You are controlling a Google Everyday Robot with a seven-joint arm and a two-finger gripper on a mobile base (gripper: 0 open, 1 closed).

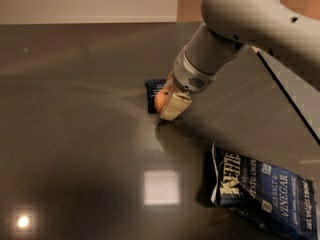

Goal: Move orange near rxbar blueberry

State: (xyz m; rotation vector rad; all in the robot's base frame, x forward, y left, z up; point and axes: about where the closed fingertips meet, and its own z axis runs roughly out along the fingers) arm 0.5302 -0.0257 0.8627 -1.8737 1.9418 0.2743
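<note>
Gripper [169, 107] is sitting just beside the rxbar blueberry [153, 91], on its right-front side in the camera view. It's gripping the orange [160, 100]. One beige finger [175, 105] is pressing against the fruit's right side; the other finger is hidden behind the fruit. So the hand is closing to about the orange's width w/ the orange betw. the fingers.

The orange is overlapping the rxbar's right edge in view, so it's touching or right next to it; can't tell which. Also can't tell if the fruit is resting on the dark glossy table [75, 134] or hanging just above it.

Grey arm [235, 29] is reaching down to the rxbar from the upper right.

Kettle sea salt & vinegar chip bag [265, 194] is lying flat, well apart from the rxbar, toward the lower right.
</note>
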